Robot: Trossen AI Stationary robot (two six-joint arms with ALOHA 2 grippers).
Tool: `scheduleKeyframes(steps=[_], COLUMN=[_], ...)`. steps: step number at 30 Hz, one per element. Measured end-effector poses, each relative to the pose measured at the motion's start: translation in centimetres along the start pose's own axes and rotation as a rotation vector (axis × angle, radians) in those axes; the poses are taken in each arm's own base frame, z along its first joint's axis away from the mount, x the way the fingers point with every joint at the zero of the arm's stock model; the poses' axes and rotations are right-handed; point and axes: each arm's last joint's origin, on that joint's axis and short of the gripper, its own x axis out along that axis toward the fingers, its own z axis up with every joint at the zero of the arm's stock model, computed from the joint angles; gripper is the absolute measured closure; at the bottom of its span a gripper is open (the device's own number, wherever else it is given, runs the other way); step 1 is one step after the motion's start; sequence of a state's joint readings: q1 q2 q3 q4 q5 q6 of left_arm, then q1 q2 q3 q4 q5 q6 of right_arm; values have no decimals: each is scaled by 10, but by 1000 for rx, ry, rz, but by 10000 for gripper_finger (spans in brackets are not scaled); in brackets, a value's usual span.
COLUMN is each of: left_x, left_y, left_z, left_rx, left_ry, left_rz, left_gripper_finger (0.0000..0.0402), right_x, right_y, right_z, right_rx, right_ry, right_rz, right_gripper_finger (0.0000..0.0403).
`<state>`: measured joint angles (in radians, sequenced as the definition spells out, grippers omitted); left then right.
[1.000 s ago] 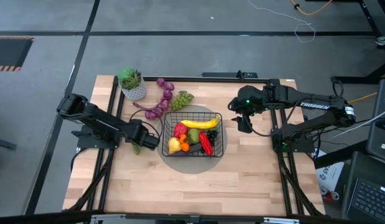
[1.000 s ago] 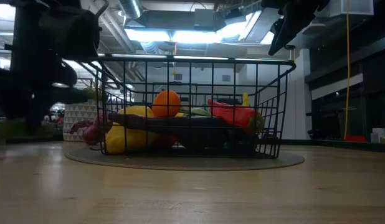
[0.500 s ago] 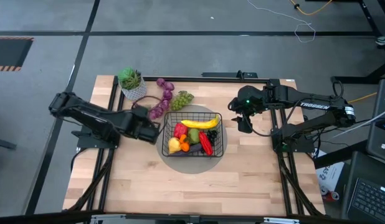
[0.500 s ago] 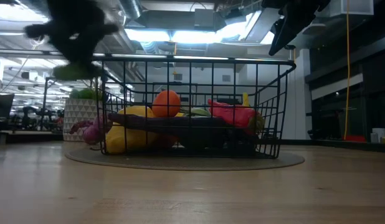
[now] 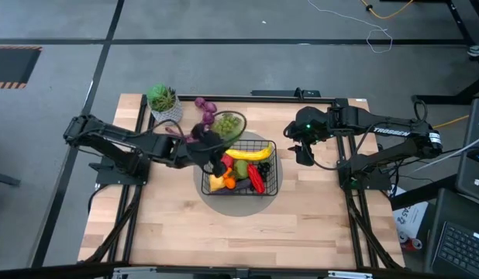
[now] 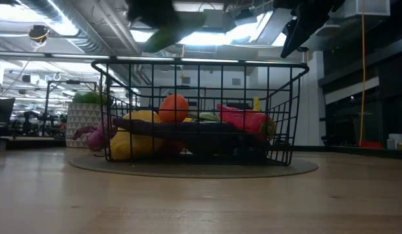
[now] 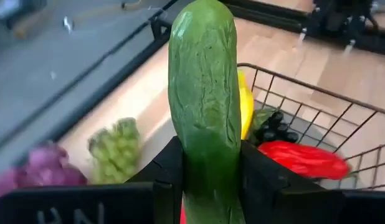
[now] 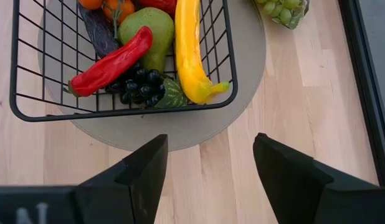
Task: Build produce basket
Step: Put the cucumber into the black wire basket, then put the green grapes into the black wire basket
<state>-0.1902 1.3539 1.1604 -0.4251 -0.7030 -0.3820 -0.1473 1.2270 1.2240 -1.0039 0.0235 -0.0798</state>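
Observation:
The black wire basket (image 5: 272, 167) stands on a round grey mat (image 5: 239, 203) at mid-table. It holds a banana (image 5: 249, 153), a red pepper (image 5: 257, 180), a pear, black grapes and yellow-orange fruit. My left gripper (image 5: 215, 149) is above the basket's left far corner, shut on a green cucumber (image 7: 204, 93). The cucumber shows blurred above the rim in the low view (image 6: 167, 34). Green grapes (image 7: 114, 151) and a string of purple onions (image 5: 205, 108) lie on the table beyond the basket. My right gripper (image 8: 208, 163) is open and empty, up in the air right of the basket. My left gripper pinches the cucumber's lower end (image 7: 208, 171) between its two fingers (image 7: 164, 171). The cucumber lies along the fingers and sticks out well past their tips, toward the table's far right. It is lifted clear, above the height of the basket's rim.
A white pot with a green plant (image 5: 163, 103) stands at the table's far left corner. Bare wood lies in front of the basket (image 5: 239, 232) and between the basket and my right arm. Black frame rails run along the left and right edges.
My left gripper has risen from table height at the basket's left side. It has swung toward the table's right, carrying the cucumber up over the basket's left far corner. My right arm has kept still.

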Motion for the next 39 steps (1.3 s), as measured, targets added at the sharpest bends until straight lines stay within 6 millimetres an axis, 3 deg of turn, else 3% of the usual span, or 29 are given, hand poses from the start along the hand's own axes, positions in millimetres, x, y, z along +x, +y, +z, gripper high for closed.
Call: scheduleKeyframes(steps=[6, 12, 21, 32, 36, 39], left_x=[16, 29, 34, 32, 31, 29], left_y=[-5, -12, -15, -12, -7, -4], left_z=[0, -12, -14, -17, -17, -17], left_rx=[184, 302, 306, 339, 405, 357], left_ry=[5, 62, 65, 92, 103, 98], left_rz=[-25, -40, -31, -13, 57, 109], left_gripper_finger=[295, 251, 188, 188, 188, 188], right_x=[0, 0, 0, 0, 0, 0], right_y=[0, 0, 0, 0, 0, 0], right_z=[0, -1, -1, -1, -1, -1], right_rx=[0, 0, 26, 22, 25, 25], right_ry=[2, 6, 13, 9, 6, 5], right_rz=[0, 1, 1, 1, 0, 0], right_gripper_finger=[166, 166, 166, 166, 166, 166])
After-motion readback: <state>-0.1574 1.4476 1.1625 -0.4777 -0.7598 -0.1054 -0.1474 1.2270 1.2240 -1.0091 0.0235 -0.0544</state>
